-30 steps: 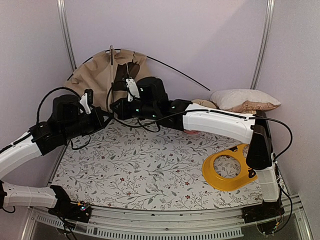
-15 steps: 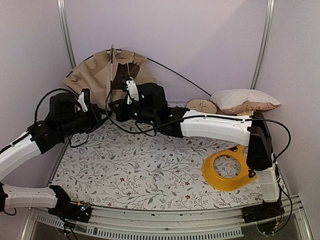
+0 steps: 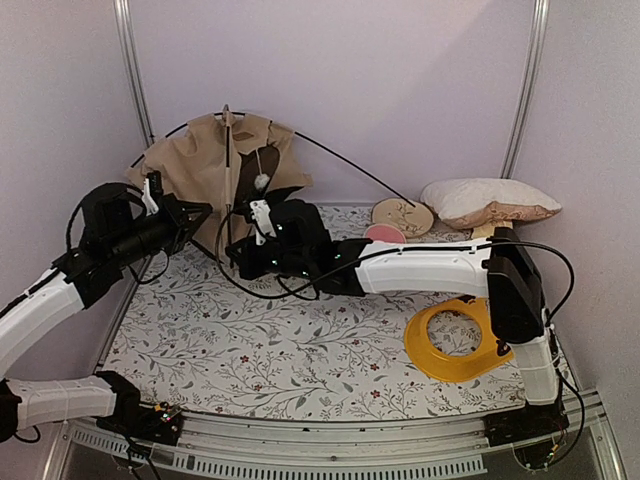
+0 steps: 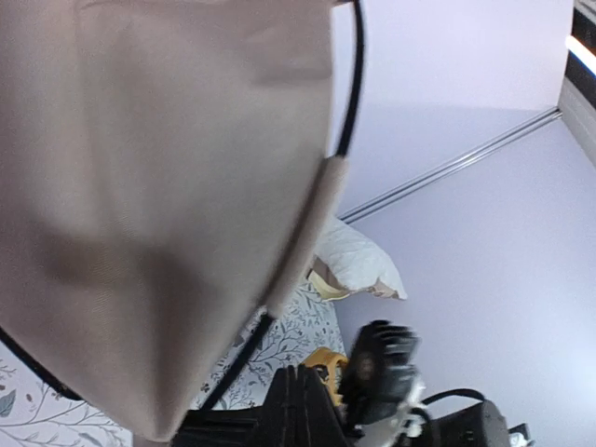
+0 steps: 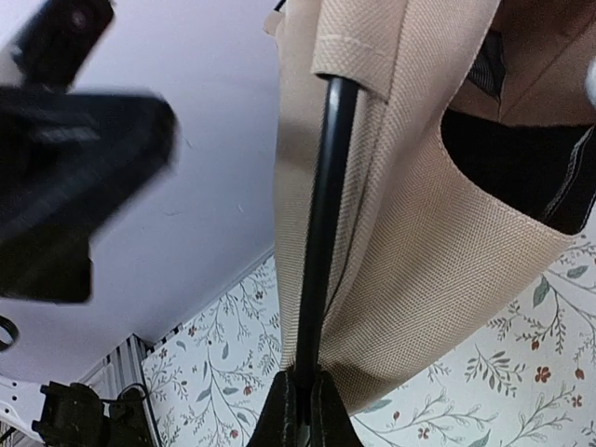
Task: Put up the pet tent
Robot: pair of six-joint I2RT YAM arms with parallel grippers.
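The tan pet tent (image 3: 205, 160) stands partly raised at the back left, with its dark lining and white pom-pom (image 3: 262, 181) showing. A thin black pole (image 3: 340, 168) arcs out of it to the right. My right gripper (image 3: 237, 247) is low at the tent's front, shut on a black pole (image 5: 321, 233) where it leaves its fabric sleeve (image 5: 410, 233); the gripper (image 5: 300, 382) pinches the pole's lower end. My left gripper (image 3: 200, 212) points at the tent's left side. In the left wrist view the gripper (image 4: 303, 377) looks shut, with tent fabric (image 4: 158, 186) and a pole (image 4: 237, 358) just beside it.
A beige pillow (image 3: 485, 200) lies at the back right. A round patterned disc (image 3: 402, 215) and a pink item (image 3: 384, 233) sit beside it. A yellow ring (image 3: 455, 340) lies at the right on the floral mat (image 3: 300, 340). Walls are close behind and to the left.
The tent has shifted a little. My left gripper moved left and up. My right gripper dropped lower, still on the pole, uncovering the disc and the pink item.
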